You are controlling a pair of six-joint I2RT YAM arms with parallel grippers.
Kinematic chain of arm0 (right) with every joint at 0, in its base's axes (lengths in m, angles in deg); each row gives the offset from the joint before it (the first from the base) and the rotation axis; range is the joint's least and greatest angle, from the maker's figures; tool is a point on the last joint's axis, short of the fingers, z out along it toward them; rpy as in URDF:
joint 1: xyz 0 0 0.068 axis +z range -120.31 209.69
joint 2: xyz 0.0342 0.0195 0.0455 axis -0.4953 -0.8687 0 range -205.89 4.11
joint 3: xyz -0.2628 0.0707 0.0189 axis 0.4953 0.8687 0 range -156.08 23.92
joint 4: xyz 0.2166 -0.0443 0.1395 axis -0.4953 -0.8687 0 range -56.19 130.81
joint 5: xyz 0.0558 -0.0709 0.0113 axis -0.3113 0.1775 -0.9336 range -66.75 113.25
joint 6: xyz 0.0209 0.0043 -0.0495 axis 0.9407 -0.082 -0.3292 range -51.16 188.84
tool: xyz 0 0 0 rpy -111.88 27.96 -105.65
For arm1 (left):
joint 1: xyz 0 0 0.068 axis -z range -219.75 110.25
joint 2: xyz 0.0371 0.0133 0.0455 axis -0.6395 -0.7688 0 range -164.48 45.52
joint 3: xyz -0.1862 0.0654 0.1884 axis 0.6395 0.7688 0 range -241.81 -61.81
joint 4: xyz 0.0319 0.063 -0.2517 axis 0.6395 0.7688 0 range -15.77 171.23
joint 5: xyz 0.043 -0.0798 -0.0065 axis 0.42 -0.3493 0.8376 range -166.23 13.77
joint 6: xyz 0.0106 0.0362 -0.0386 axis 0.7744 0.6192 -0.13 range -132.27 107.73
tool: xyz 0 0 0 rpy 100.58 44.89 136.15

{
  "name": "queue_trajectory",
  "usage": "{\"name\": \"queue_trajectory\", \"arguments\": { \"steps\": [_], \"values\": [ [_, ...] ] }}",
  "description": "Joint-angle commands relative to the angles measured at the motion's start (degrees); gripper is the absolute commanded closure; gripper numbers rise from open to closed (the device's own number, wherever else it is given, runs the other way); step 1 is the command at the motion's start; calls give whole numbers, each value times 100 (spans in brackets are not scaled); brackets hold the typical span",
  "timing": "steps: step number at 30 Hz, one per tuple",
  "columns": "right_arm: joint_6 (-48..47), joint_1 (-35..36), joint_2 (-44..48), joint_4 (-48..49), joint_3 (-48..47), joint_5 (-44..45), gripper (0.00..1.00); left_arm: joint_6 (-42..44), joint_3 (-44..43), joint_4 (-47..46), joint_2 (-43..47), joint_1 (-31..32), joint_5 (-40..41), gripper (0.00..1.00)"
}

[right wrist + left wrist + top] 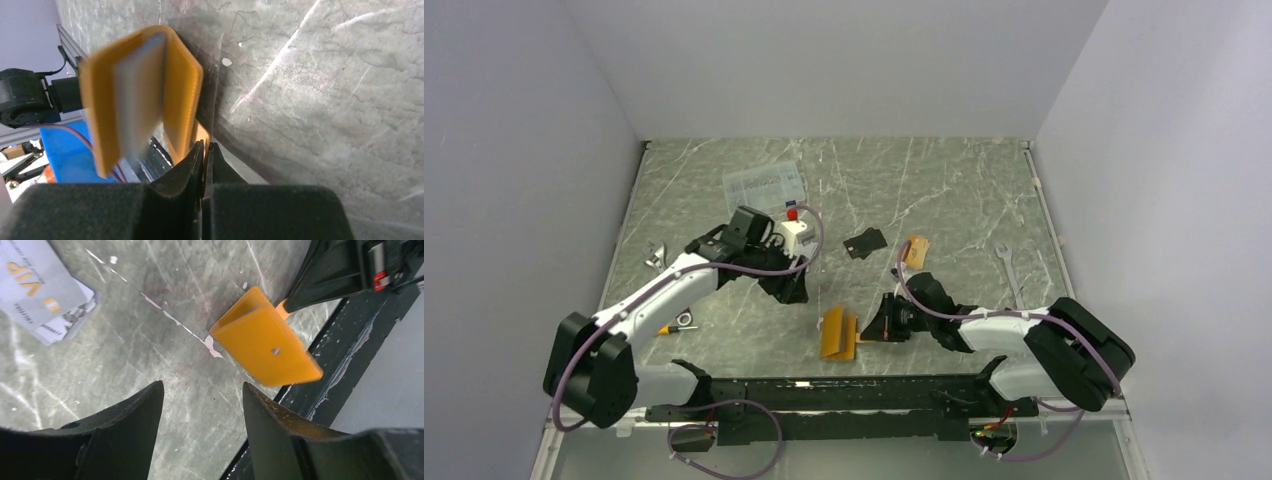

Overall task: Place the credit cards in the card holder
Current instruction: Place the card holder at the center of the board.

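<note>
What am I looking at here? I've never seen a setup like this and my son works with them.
Two robot arms sit at a marble-patterned table. One picture looks down from above; the other two come from cameras on each wrist. The right gripper is shut on the tab of an orange card holder, propping it half open. The left gripper hangs open above the table, holding nothing. Black cards lie beside it; an orange card, a wrench and a clear box lie farther off.

Card holder (265,342) – matt orange leather-like; table (150,355) – glossy marbled stone.
</note>
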Motion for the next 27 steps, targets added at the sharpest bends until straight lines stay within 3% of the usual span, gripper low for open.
{"name": "queue_trajectory", "arguments": {
  "steps": [1, 5, 13, 19, 27],
  "values": [
    [-74, 8, 482, 50, 9, 218, 100, 144, -60, -609, -347, 328, 239, 36],
    [-128, 15, 902, -336, -64, 339, 100, -82, -172, -678, -474, 490, 85, 36],
    [-51, 124, 1613, -907, -517, 604, 100, -350, -434, -860, -657, 1219, 143, 23],
    [-58, 514, 1454, -1031, -583, 834, 100, -620, -514, -980, -930, 1391, 227, 21],
    [-115, 649, 1252, -1077, -517, 993, 100, 6, -333, -1042, -1215, 1463, 906, 23]
  ]
}}
